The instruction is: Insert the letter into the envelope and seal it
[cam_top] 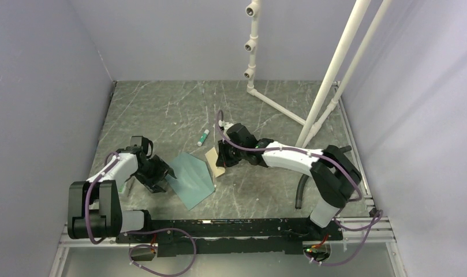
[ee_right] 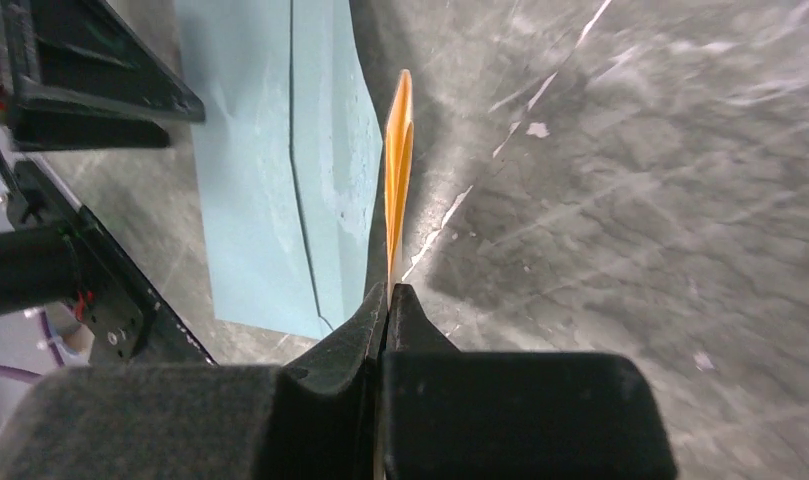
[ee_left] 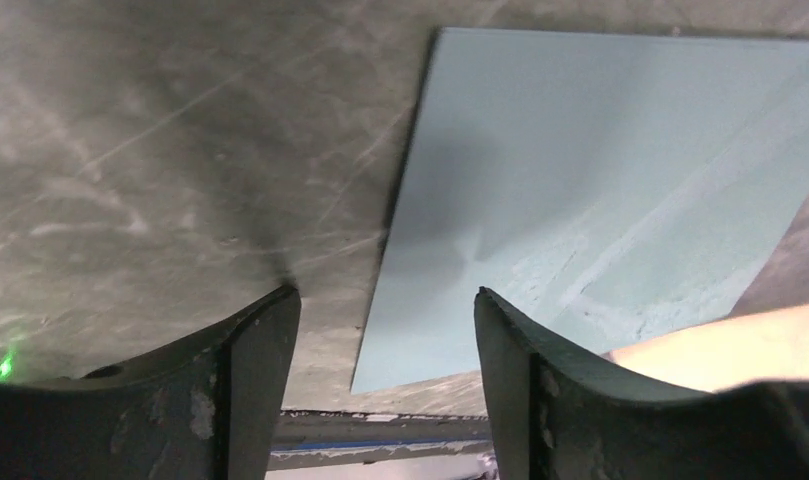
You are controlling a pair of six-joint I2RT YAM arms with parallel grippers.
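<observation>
Nearest to me, the left gripper [ee_left: 385,310] is hanging low at the near-left edge of the envelope [ee_left: 600,180], jaws standing open with nothing between them. One finger is sitting over bare table [cam_top: 161,109], the other over the teal paper. I cannot tell whether either is pressing down.

The envelope is lying flat, and its pointed flap seems to be folded out toward the right arm.

Just beyond that point, the right gripper [ee_right: 390,295] is pinching the letter [ee_right: 398,170], jaws closed tight on its near edge. The sheet is standing edge-on from the fingers, bowing slightly along its length, with its far end over bare table beside the envelope.

I'm judging the letter as light, thin and floppy: it will be sagging and buckling if I'm pushing it against any resistance. Holding it at the trailing edge, as now, suits sliding the free end in. The envelope looks equally light and likely to skate on the table, so the left fingers should be pinning it down near the mouth.

Farther out, a small green-and-white tube [cam_top: 203,137] is lying apart from everything, and white pipes [cam_top: 335,69] are rising at the back.
</observation>
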